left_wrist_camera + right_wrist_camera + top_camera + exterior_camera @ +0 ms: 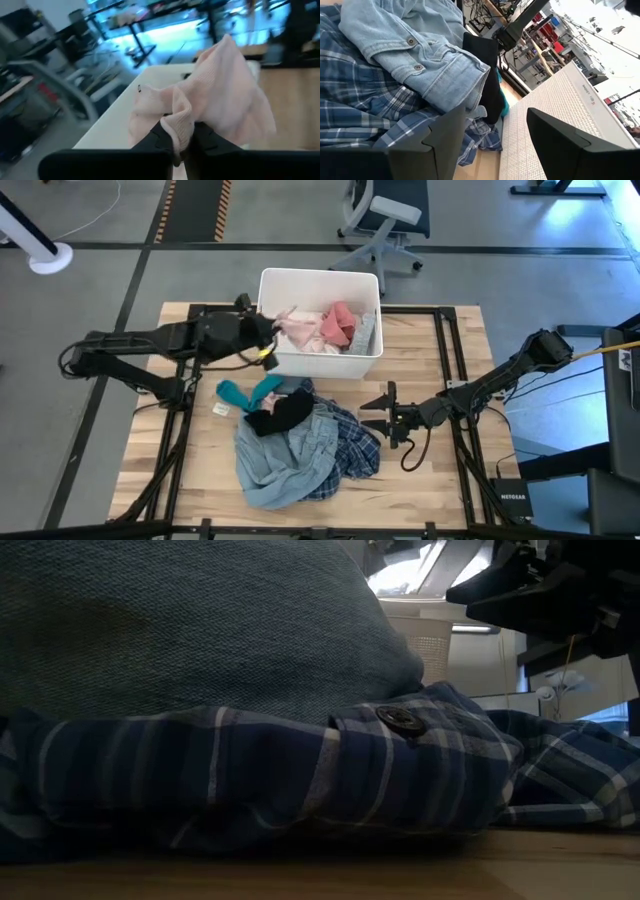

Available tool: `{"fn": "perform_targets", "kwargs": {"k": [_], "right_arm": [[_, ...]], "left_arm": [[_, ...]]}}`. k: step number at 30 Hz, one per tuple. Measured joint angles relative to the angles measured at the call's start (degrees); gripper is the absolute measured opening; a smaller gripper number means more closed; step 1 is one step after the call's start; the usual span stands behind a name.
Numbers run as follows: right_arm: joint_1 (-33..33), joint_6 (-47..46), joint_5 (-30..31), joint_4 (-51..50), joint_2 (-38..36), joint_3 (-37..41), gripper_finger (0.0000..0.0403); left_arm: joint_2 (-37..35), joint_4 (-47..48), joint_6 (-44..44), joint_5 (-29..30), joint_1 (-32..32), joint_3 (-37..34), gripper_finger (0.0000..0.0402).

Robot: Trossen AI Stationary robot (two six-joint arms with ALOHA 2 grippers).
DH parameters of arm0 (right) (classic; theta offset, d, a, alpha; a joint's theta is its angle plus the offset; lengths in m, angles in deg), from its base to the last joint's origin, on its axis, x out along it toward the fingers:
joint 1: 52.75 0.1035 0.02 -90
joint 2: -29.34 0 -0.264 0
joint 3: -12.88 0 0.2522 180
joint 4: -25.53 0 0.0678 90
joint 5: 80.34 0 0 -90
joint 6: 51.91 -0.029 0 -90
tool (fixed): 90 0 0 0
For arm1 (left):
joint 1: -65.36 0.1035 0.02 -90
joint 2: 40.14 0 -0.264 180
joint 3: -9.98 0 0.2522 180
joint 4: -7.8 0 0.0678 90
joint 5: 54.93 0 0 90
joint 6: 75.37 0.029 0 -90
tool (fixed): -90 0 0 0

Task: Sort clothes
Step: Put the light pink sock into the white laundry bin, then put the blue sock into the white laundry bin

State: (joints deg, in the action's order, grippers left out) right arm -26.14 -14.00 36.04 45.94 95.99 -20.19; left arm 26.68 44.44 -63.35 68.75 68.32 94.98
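My left gripper [275,330] reaches level over the left wall of the white bin [320,365], shut on a pale pink garment [220,90]. A salmon pink piece [340,323] and a grey one [365,332] lie in the bin. In front of the bin a heap rests on the table: a teal garment [240,392], a black one [285,412], a light-blue denim shirt [285,465] and a navy plaid shirt [350,452]. My right gripper [385,412] stands open just right of the heap, touching nothing. My left gripper pinches a bunched fold [181,125] of the pale pink garment between its two fingers [159,134]. The fingers come about level from the table's left side. The cloth billows slack beyond the fingertips, and its far part [305,332] spreads inside the bin.
The bin's ribbed wall [555,115] rises close to my right gripper's [492,135] far side. Bare wooden table [430,340] lies right of the bin and heap. An office chair [385,220] stands beyond the far edge.
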Motion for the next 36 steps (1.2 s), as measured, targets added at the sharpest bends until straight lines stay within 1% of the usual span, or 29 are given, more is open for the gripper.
{"fn": "perform_targets", "kwargs": {"k": [7,13,16,20,22,24,28,32,36], "right_arm": [[0.0,-0.1,0.0,-0.2,0.0,0.0,0.0232],[0.0,-0.1,0.0,-0.4,0.0,0.0,0.0232],[0.0,-0.1,0.0,-0.5,0.0,0.0,0.0232],[0.0,-0.1,0.0,-0.6,0.0,0.0,0.0232],[0.0,-0.1,0.0,-0.5,0.0,0.0,0.0232],[0.0,-0.1,0.0,-0.5,0.0,0.0,0.0232],[0.0,-0.1,0.0,-0.5,0.0,0.0,0.0232],[0.0,-0.1,0.0,-0.5,0.0,0.0,0.0232],[0.0,-0.2,0.0,-0.8,0.0,0.0,0.0232]], "left_arm": [[5.9,1.0,-3.8,0.1,6.2,0.0,0.0023],[10.1,1.7,-5.9,0.1,7.8,0.0,0.0034],[11.7,2.9,-10.7,0.0,8.6,0.0,0.0048],[12.6,6.9,-14.3,-0.2,9.3,0.0,0.0079],[12.6,9.0,-16.8,-2.9,9.9,0.0,0.0098],[12.3,11.2,-19.0,-7.3,10.5,0.0,0.0117],[11.2,17.6,-20.5,-14.5,11.1,0.9,0.0148],[9.9,27.9,-20.9,-15.6,10.1,4.6,0.0164],[6.7,32.9,-23.8,-15.7,7.2,5.6,0.0168]]}}
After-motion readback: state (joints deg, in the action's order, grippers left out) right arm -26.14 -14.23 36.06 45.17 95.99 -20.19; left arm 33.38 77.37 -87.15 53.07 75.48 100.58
